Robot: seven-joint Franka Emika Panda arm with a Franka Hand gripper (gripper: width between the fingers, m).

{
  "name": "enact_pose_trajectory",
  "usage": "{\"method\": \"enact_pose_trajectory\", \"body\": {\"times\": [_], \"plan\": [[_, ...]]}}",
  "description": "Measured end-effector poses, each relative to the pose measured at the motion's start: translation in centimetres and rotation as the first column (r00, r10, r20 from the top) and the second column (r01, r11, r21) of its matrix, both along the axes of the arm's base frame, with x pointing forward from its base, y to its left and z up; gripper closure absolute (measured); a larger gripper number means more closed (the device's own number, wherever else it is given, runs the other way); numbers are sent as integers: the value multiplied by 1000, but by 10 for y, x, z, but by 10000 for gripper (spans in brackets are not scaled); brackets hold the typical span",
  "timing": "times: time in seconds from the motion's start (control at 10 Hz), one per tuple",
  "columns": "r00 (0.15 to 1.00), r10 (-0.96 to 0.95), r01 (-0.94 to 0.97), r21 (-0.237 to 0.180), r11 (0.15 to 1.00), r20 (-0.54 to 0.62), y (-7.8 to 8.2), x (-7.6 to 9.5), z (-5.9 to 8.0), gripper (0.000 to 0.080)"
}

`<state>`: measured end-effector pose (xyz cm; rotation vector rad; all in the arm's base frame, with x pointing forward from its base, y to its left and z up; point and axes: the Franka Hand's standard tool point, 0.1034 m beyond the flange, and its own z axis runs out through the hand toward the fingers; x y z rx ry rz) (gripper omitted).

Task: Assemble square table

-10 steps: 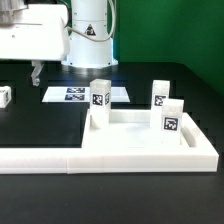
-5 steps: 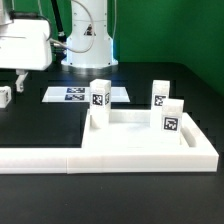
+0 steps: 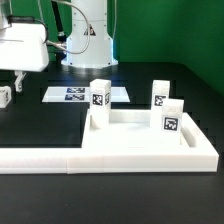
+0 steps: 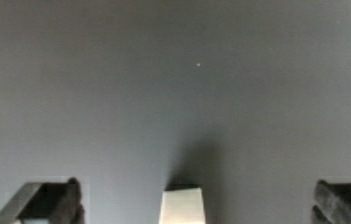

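Barrier: the long white L-shaped barrier point(image 3: 60, 158) lies nearest the exterior camera, across the front of the black table point(image 3: 170, 85).
Tabletop: the square tabletop point(image 3: 135, 135) sits flat inside the barrier's corner, on the exterior view's right, its rim facing up.
Fitted legs: three legs stand upright on the tabletop, their long axes vertical: one at the near right corner point(image 3: 171, 117), one at the far right corner point(image 3: 160, 94), one at the left corner point(image 3: 99, 99), tags facing the camera.
Marker board: the marker board point(image 3: 85, 95) lies flat just behind the tabletop.
Loose leg: the fourth leg point(image 3: 6, 96) lies at the exterior view's left edge, well apart from the tabletop. It is partly cut off by the frame, so its long axis is hard to read; it looks lying down rather than standing.
Fingers: the gripper point(image 3: 18, 78) hangs above the table just beside and above the loose leg. In the wrist view the fingers point(image 4: 44, 202) stand wide apart with nothing between them, and the end of a white block point(image 4: 186, 205), probably that leg, shows centred in the gap.
Key relation: the leg lies below the fingers and slightly toward the exterior view's left.
Judgement: the coming move looks like a short descent to close on this leg.
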<state>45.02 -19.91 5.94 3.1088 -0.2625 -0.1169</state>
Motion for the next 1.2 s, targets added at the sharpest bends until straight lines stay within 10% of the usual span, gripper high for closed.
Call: {"method": "enact_pose_trajectory", "body": {"times": [0.5,1.2], "plan": [[990,131,-131,4,991,-47,-27,-60,-16,151],[989,126,-126,6,992,-81,-33,-88,-28,151]]}}
